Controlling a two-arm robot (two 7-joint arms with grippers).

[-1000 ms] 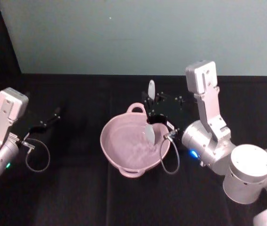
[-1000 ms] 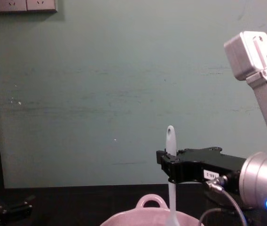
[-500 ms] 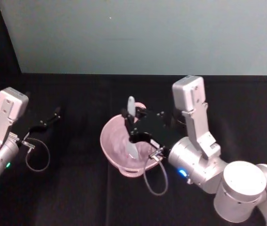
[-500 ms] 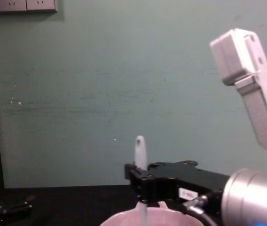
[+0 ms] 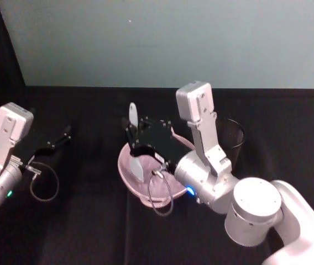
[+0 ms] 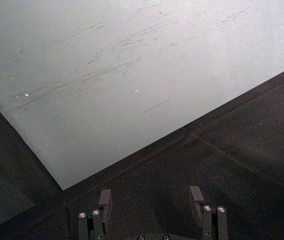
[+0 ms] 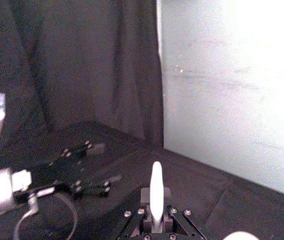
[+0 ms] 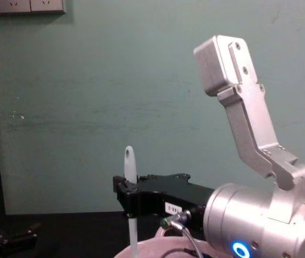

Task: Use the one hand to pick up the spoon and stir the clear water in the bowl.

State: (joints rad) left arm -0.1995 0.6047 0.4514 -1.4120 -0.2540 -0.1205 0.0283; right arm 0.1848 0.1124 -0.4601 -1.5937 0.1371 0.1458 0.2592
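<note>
Your right gripper (image 5: 133, 142), fingers pinching the spoon (image 5: 134, 155) upright, has swept it from the bowl's (image 5: 125, 172) right side to its left, so stirring is underway; your left gripper (image 5: 64, 134), fingers spread, sits parked on the worktop.

Right arm: silver-grey cylindrical joints, a pale grey angular link ending in a boxy housing with small dark screw holes. Wrist barrel is brushed silver with a blue light ring, a metal connector, and a thin grey cable looping out and back. Right gripper (image 8: 126, 194) — matte black, flat plates, silver screw heads along the edges, a small white label on its side. Left arm: same pale boxy housing and silver wrist, here with a small green light and a looped grey cable. Left gripper (image 6: 151, 200) — black fingers (image 6: 105, 199), squared tips, paired bright screws at each base.
</note>
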